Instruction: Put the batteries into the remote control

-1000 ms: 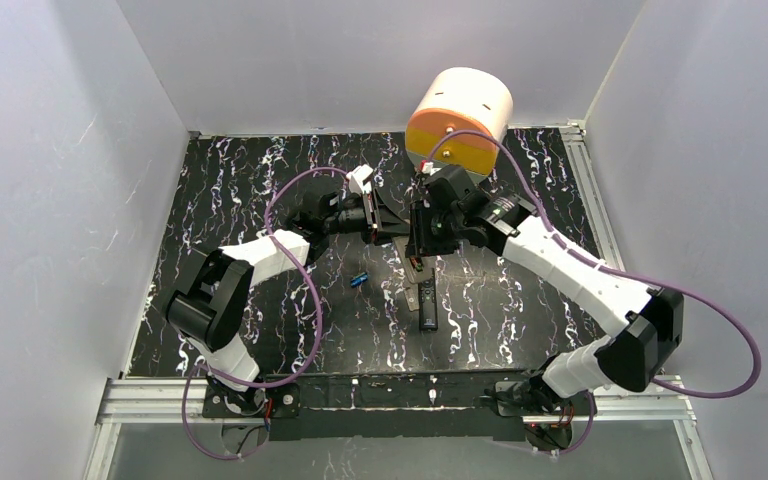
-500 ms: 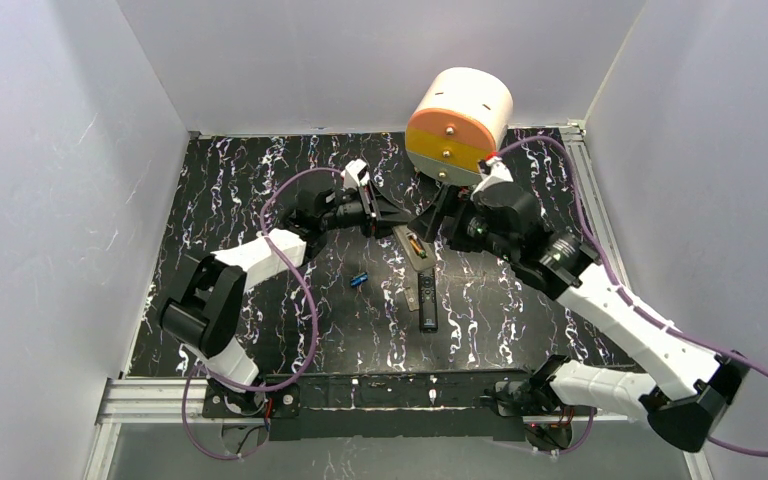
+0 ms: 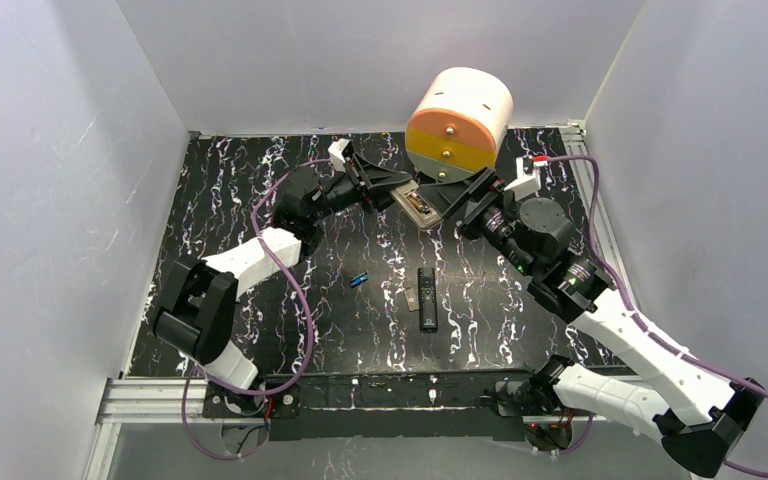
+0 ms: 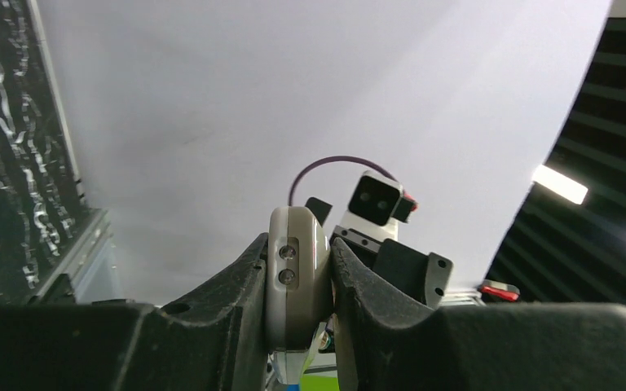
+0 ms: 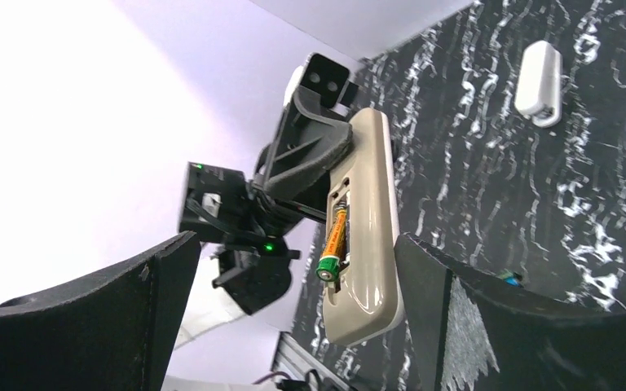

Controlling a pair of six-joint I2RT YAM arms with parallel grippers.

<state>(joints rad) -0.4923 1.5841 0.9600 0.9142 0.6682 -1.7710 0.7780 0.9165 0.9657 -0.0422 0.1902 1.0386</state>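
Observation:
My left gripper [image 3: 400, 188] is shut on the remote control [image 3: 417, 205] and holds it in the air in front of the orange-and-white drum. In the left wrist view the remote control [image 4: 297, 273] is pinched end-on between the jaws. Its tan back [image 5: 372, 212] faces my right wrist camera, and the orange battery [image 5: 334, 240] lies in the open compartment. My right gripper [image 3: 467, 198] stands open just right of the remote, touching nothing. In its own view the right gripper [image 5: 293, 244] has its jaws wide apart. The blue battery [image 3: 359, 279] lies on the table.
A slim black remote [image 3: 427, 298] lies mid-table with a small grey flat piece [image 3: 412, 291] beside it. The orange-and-white drum [image 3: 457, 122] stands at the back, close behind both grippers. A small white stick [image 5: 540, 77] lies on the dark marbled table [image 3: 230, 200]. White walls enclose three sides.
My right gripper has opened wide and risen, staying just beside the remote. The left arm has raised the remote and carried it toward the drum, with the orange battery in its compartment.

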